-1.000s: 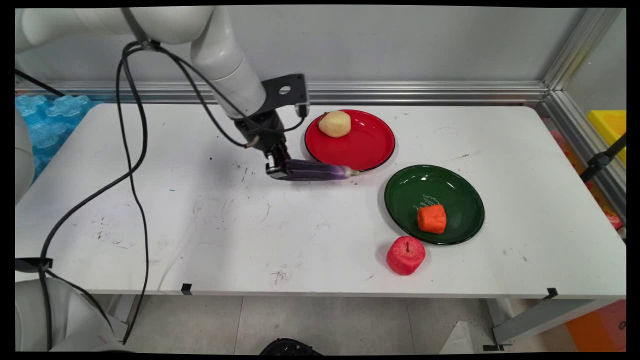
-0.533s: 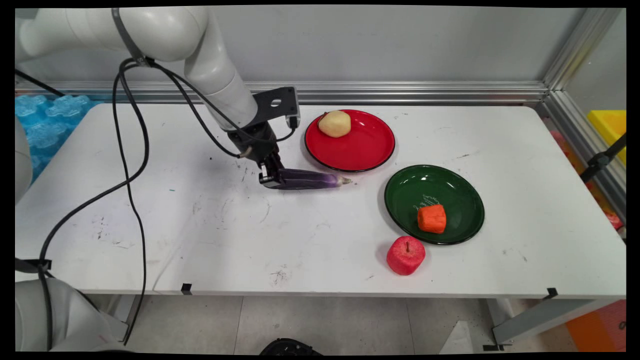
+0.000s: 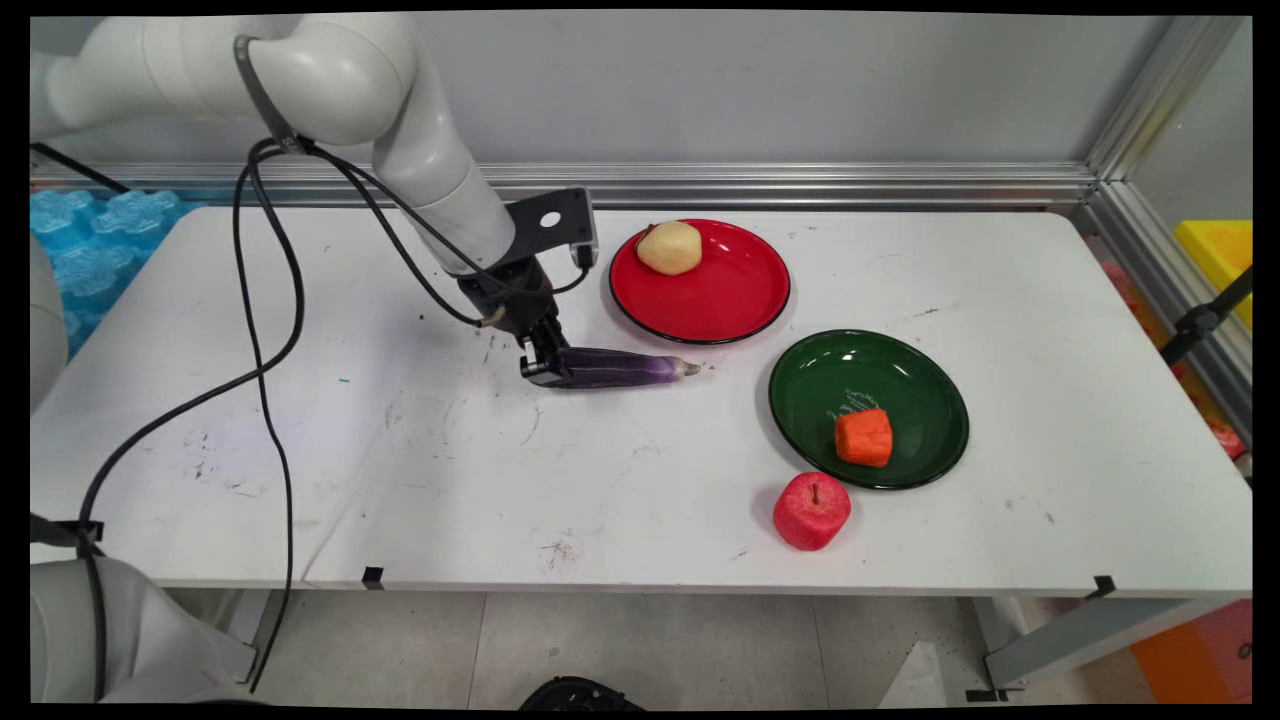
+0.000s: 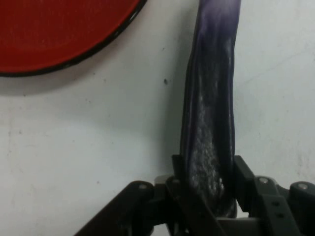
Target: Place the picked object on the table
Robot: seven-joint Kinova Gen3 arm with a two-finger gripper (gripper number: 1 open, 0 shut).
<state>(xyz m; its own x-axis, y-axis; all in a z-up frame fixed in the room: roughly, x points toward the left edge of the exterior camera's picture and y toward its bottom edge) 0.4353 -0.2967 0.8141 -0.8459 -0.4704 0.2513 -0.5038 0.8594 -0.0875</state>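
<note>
My gripper [image 3: 541, 368] is shut on the dark end of a long purple eggplant [image 3: 620, 368], which is held level just above the white table [image 3: 400, 470] and points right. In the hand view the eggplant [image 4: 210, 123] runs up from between the two black fingers [image 4: 242, 174], with my gripper [image 4: 209, 184] clamped on its sides. The red plate [image 3: 725, 290] sits just beyond the eggplant's tip and carries a pale potato [image 3: 669, 247]. Its rim [image 4: 59, 44] fills the hand view's upper left.
A green plate [image 3: 890, 380] at the right holds an orange carrot chunk [image 3: 864, 437]. A red apple [image 3: 811, 510] stands on the table just in front of it. Black cables [image 3: 265, 330] hang from the arm over the table's left side.
The gripper has carried the eggplant down and to the left, off the red plate's front rim and to just above the table. Its grip on the eggplant is unchanged.
</note>
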